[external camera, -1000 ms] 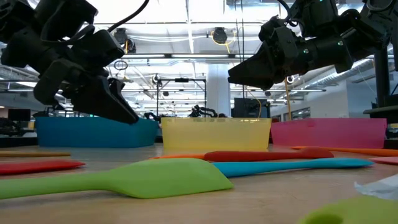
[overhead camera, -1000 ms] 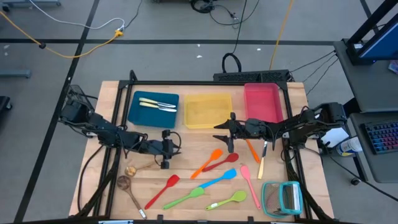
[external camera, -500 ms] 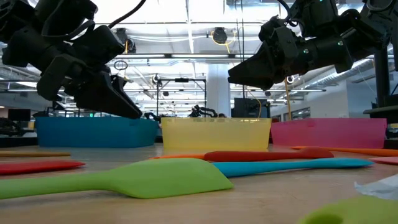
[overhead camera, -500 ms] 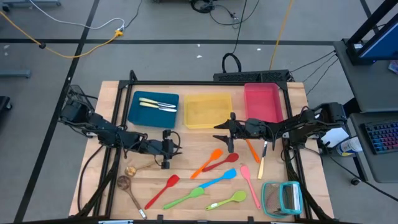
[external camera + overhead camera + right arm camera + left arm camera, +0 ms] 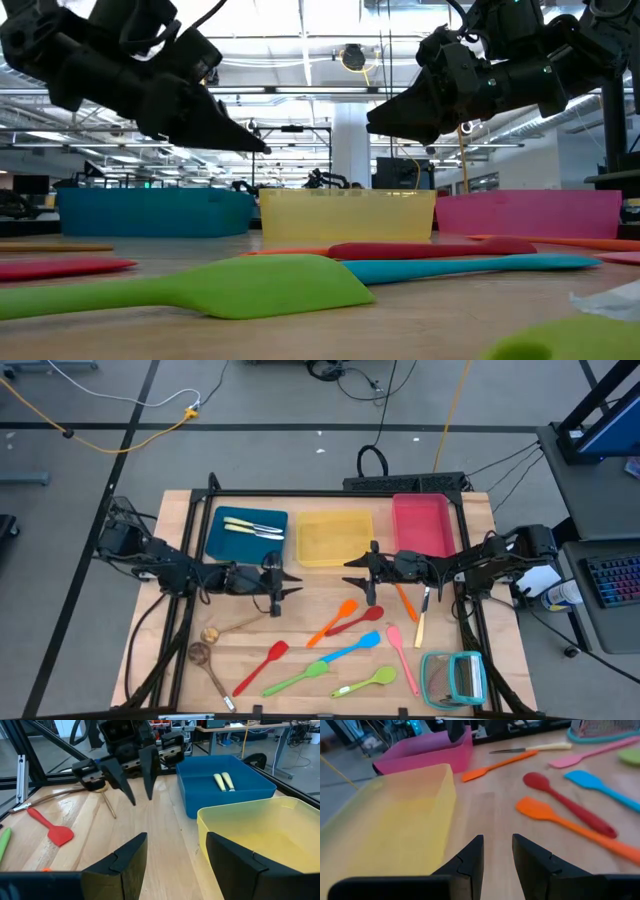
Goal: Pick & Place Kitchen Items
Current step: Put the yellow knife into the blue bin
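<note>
Evidently the kitchen items [image 5: 345, 635] lie flat and scattered across the tabletop [image 5: 300, 610] in front of the blue tray [image 5: 246, 534], yellow tray [image 5: 333, 538] and pink tray [image 5: 421, 525]; I judge them light, their silicone heads soft and springy, so the stiff slim handles are the place to pinch. The left hand [image 5: 279, 589] hangs partly open and empty, the right hand [image 5: 360, 575] half open and empty. Neighbouring handles lie close together, and the teal rack [image 5: 453, 677] sits at the corner.
</note>
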Controlling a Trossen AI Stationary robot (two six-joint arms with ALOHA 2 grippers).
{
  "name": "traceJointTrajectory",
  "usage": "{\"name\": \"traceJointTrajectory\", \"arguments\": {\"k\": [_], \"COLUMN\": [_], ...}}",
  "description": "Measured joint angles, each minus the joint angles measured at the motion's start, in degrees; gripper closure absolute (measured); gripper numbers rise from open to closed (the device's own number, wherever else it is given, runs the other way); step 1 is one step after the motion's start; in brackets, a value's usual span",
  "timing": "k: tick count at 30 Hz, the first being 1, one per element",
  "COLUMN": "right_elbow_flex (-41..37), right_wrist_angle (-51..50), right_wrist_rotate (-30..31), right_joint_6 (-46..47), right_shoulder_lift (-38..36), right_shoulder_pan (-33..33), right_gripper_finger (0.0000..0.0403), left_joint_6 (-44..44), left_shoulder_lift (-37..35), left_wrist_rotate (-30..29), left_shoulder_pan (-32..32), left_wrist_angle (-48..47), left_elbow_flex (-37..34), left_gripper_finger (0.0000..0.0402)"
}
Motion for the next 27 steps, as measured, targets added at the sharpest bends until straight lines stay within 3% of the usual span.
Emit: {"name": "traceJointTrajectory", "arguments": {"k": [7,10,17,22,27], "right_elbow_flex": [0.0,0.0,4.16,15.49,28.85], "right_wrist_angle": [3.9,6.84,5.91,-13.23,-44.25], "right_wrist_rotate": [4.68,4.34,4.33,4.78,5.86], "right_joint_6": [3.53,9.78,11.98,11.42,22.45], "right_shoulder_lift": [0.0,-0.09,-0.3,-2.24,-2.21], "right_shoulder_pan": [-0.01,-0.38,3.33,6.96,9.98], "right_gripper_finger": [0.0206,0.0206,0.0206,0.0206,0.0206], "left_joint_6": [1.63,2.05,5.17,5.53,5.34], "left_shoulder_lift": [-0.01,-0.01,-0.01,-0.02,-0.02], "left_wrist_rotate": [0.09,0.2,2.32,2.56,2.56], "left_shoulder_pan": [3.06,3.98,6.2,7.66,8.44], "left_wrist_angle": [0.0,-0.01,-0.01,0.0,-0.05], "left_elbow_flex": [0.0,0.0,0.0,0.0,0.0], "left_gripper_finger": [0.0295,0.0295,0.0295,0.0295,0.0295]}}
